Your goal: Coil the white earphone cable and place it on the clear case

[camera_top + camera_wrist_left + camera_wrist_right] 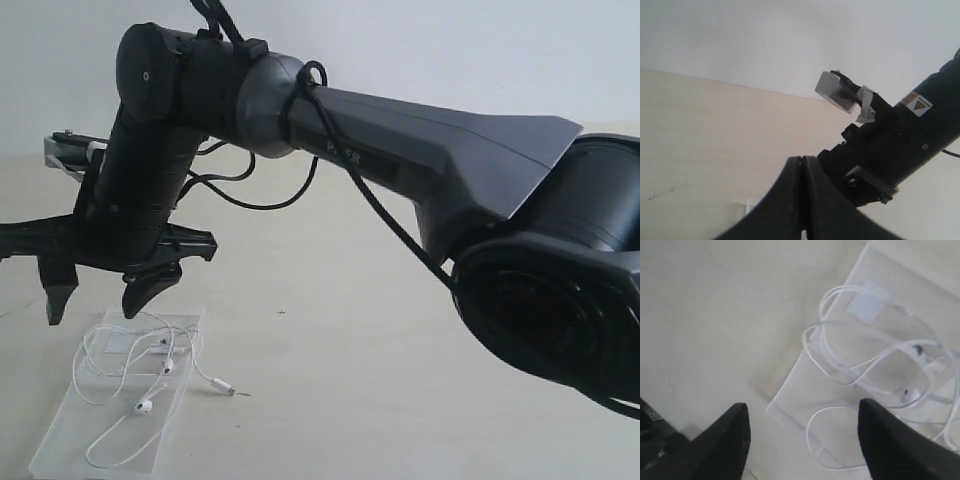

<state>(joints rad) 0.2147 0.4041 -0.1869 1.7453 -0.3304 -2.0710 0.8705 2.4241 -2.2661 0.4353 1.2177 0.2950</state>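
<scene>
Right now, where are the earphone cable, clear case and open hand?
white earphone cable [143, 406]: exterior view, an earbud.
clear case [58, 447]: exterior view, bare corner area.
right hand [95, 314]: exterior view, between its fingertips.

The white earphone cable [143, 406] lies loosely looped on the flat clear case [60, 438], one end trailing off.

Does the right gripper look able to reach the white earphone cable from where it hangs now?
Probably yes. The right gripper hangs open just above the white earphone cable, which lies loose, mostly on the clear case. Nothing shows between them, so a straight descent looks free.
</scene>
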